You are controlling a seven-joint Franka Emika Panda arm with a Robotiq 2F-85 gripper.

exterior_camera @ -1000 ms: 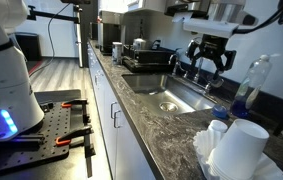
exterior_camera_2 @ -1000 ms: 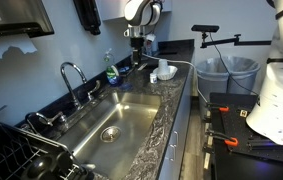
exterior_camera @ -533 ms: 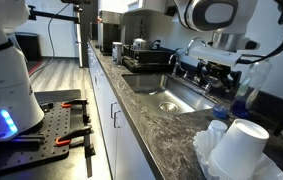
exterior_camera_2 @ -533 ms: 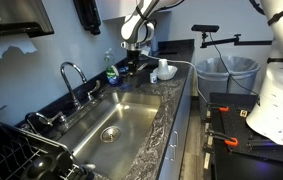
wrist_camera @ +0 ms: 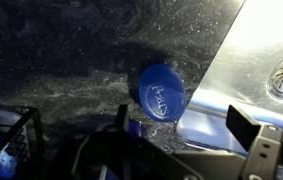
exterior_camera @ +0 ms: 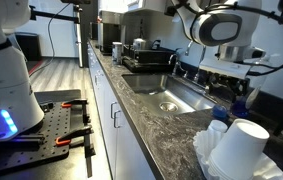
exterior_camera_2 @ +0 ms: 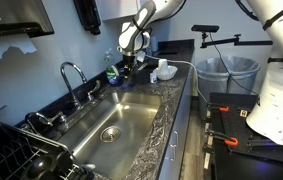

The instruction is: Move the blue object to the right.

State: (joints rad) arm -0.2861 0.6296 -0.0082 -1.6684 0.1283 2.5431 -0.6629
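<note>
The blue object is an oval bar of soap, lying on the dark stone counter beside the sink. I see the soap from above in the wrist view. In an exterior view a clear bottle [exterior_camera_2: 110, 71] stands behind the sink corner, and in an exterior view its blue lower part [exterior_camera: 244, 101] shows under the arm. My gripper [wrist_camera: 138, 128] is open, above the counter near the soap and not touching it. It also shows in both exterior views [exterior_camera: 233, 82] [exterior_camera_2: 128, 64], low beside the bottle.
The steel sink [exterior_camera_2: 116, 118] and its faucet [exterior_camera_2: 71, 76] lie next to the bottle. White cups [exterior_camera_2: 163, 70] [exterior_camera: 237, 148] stand on the counter nearby. A dish rack [exterior_camera_2: 21, 155] sits at the sink's other end. Pots [exterior_camera: 139, 46] stand farther along the counter.
The arm has swung over and come down toward the counter, so the open gripper is now low near the soap instead of high above it.
</note>
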